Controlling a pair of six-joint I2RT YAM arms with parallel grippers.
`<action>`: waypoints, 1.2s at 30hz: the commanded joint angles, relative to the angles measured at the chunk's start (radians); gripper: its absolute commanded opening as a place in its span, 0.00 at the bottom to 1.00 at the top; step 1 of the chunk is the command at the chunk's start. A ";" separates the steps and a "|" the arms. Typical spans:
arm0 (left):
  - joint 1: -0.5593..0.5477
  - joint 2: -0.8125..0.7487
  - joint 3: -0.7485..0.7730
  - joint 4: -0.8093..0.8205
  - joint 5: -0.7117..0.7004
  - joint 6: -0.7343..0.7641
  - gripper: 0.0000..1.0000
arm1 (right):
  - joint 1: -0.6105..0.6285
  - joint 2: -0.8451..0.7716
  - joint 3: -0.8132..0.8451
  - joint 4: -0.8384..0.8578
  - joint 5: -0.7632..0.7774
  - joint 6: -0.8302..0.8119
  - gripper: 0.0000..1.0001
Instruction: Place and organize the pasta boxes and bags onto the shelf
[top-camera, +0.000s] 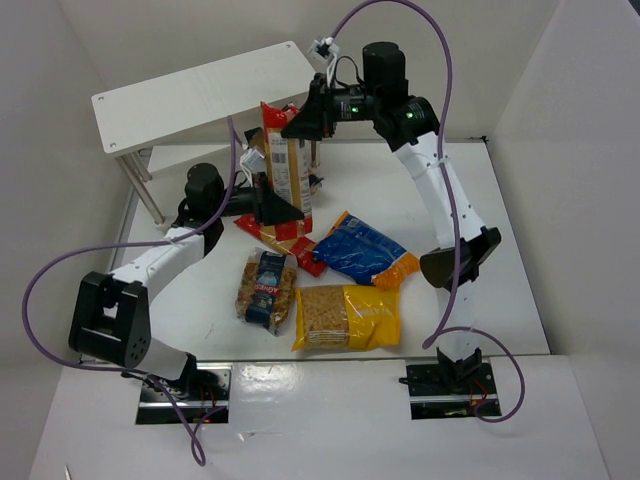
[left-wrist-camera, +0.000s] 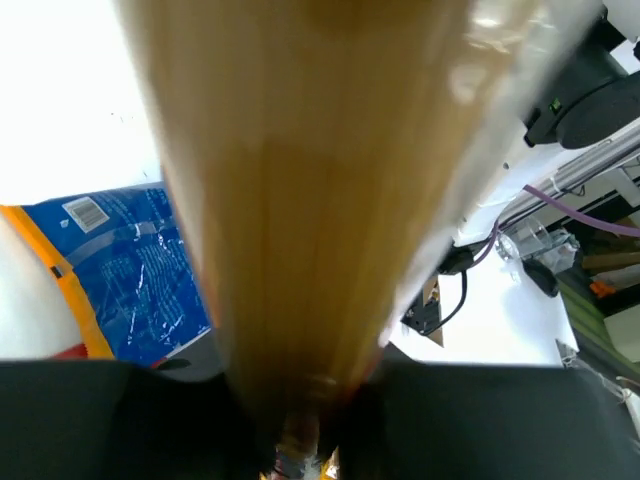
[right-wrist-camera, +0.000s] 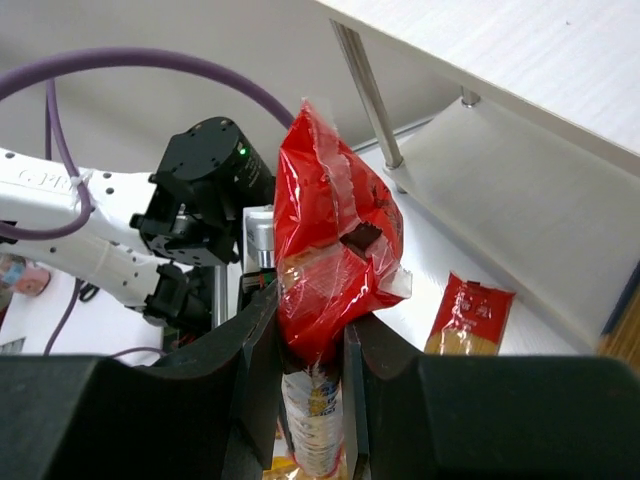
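A long red-and-clear spaghetti packet (top-camera: 288, 172) stands nearly upright in front of the white shelf (top-camera: 200, 92). My right gripper (top-camera: 302, 122) is shut on its crumpled red top (right-wrist-camera: 325, 250). My left gripper (top-camera: 272, 206) is shut on its lower end, and the packet (left-wrist-camera: 310, 200) fills the left wrist view. A second spaghetti packet (top-camera: 292, 246) lies flat on the table below. Also on the table are a blue-orange bag (top-camera: 365, 250), a yellow bag (top-camera: 346, 316) and a clear blue-labelled bag (top-camera: 267, 290).
The shelf's upper board (right-wrist-camera: 520, 50) and lower board (right-wrist-camera: 500, 200) are close on the right of the right wrist view, with a thin rod leg (right-wrist-camera: 365, 90) between them. A spaghetti packet (right-wrist-camera: 470, 315) lies beside the lower board. White walls enclose the table.
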 joint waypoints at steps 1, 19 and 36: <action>-0.001 -0.013 0.012 0.039 -0.004 -0.035 0.00 | -0.001 -0.031 0.069 0.073 -0.082 0.028 0.00; -0.001 -0.165 0.164 -0.608 -0.214 0.540 0.00 | -0.076 -0.152 -0.192 0.117 -0.042 0.012 0.96; -0.001 -0.214 0.186 -1.015 -0.664 0.789 0.00 | -0.131 -0.543 -0.779 0.168 0.179 -0.130 1.00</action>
